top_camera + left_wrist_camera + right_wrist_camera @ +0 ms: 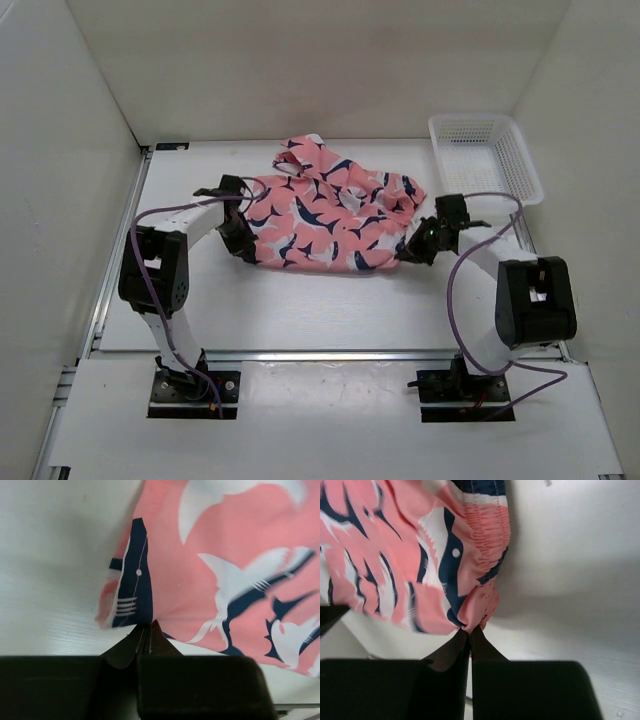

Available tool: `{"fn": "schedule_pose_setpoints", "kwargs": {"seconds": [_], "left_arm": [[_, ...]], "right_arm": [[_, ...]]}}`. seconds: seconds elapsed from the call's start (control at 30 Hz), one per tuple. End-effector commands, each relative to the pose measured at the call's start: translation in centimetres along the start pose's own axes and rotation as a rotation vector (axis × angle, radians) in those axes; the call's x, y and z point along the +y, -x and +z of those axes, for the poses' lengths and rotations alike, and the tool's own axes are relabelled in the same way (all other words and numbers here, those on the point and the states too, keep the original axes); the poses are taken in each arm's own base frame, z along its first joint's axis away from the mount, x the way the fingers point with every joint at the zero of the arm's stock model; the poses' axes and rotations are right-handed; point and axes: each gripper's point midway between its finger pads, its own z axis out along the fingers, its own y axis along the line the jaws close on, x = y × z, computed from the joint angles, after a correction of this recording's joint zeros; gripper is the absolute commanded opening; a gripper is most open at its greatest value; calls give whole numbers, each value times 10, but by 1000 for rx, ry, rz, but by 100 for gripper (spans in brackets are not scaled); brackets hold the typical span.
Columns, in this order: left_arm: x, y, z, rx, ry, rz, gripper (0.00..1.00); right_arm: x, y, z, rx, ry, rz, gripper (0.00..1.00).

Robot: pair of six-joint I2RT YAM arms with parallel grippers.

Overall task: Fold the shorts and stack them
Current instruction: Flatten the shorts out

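1. Left gripper (246,250) sits low at the near left corner of the soft salmon-pink fabric shorts (330,215) printed all over with navy-and-white sharks; in its wrist view the two black fingertips (142,639) are pressed together on the fabric's edge, so it is closed on the cloth; a navy shark shape lies right above the pinch.
2. Spread on the flat white table (300,310), the shorts lie between the two arms, about mid-table; their near edge runs almost straight from one gripper to the other; the far left part is bunched into a rumpled hump with a loop of fabric standing up; the far right edge is wrinkled.
3. Right gripper (408,252) is down at the near right corner of the shorts; in its wrist view the black fingertips (481,647) meet in a narrow point on the gathered, elasticated band, nipping a small tuck of pink cloth; it too is closed on the fabric, which spreads away from that pinch towards the left.
4. Thin purple cable (455,290) loops in the air beside the right arm.
5. Rectangular white plastic mesh basket (522,165) stands at the far right of the table; it is near the shorts' right edge but apart from it.
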Motion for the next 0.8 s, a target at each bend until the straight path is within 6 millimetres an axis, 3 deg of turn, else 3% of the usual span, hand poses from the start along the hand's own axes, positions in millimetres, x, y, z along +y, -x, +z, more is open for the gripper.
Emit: {"fn": "schedule_pose_setpoints", "kwargs": {"seconds": [0.0, 0.03, 0.07, 0.13, 0.17, 0.2, 0.3, 0.33, 0.43, 0.47, 0.5, 0.53, 0.57, 0.63, 0.67, 0.7, 0.73, 0.77], "left_arm": [[-23, 49, -41, -145, -84, 8, 10], [-35, 72, -66, -211, -129, -1, 10], [-36, 78, -80, -219, -130, 0, 10], [-47, 93, -110, -271, -154, 12, 10], [-60, 110, -141, -342, -191, 14, 10], [-61, 115, -153, -369, -190, 21, 10], [-60, 119, -182, -420, -195, 26, 10], [-57, 114, -181, -415, -191, 26, 10], [-35, 90, -163, -379, -153, 23, 10], [-35, 83, -162, -392, -168, 33, 10], [-17, 66, -134, -337, -111, 17, 10], [-15, 56, -123, -315, -100, 28, 10], [-5, 45, -105, -273, -70, 17, 10], [3, 39, -93, -244, -37, 16, 10], [4, 38, -86, -233, -28, 16, 10], [7, 40, -86, -248, -9, 13, 10], [8, 40, -83, -241, -3, 13, 10], [10, 42, -83, -250, 10, 21, 10]], "right_arm": [[17, 68, -21, -173, -128, -123, 0], [23, 86, -32, -214, -158, -145, 0], [63, 124, -60, -319, -122, -210, 0], [73, 143, -84, -325, -208, -287, 0], [86, 156, -99, -366, -230, -331, 0], [118, 176, -126, -437, -189, -391, 0], [137, 161, -142, -387, -261, -581, 0], [133, 148, -147, -350, -340, -647, 0], [103, 117, -130, -237, -494, -717, 8], [69, 101, -114, -172, -598, -689, 33], [48, 104, -120, -203, -706, -655, 43], [38, 99, -114, -203, -723, -624, 53], [25, 92, -107, -216, -713, -565, 73], [17, 87, -102, -219, -615, -467, 73], [30, 93, -107, -294, -504, -409, 76], [10, 85, -100, -260, -470, -343, 69], [20, 86, -100, -297, -367, -306, 66], [18, 80, -96, -280, -322, -273, 61]]}}
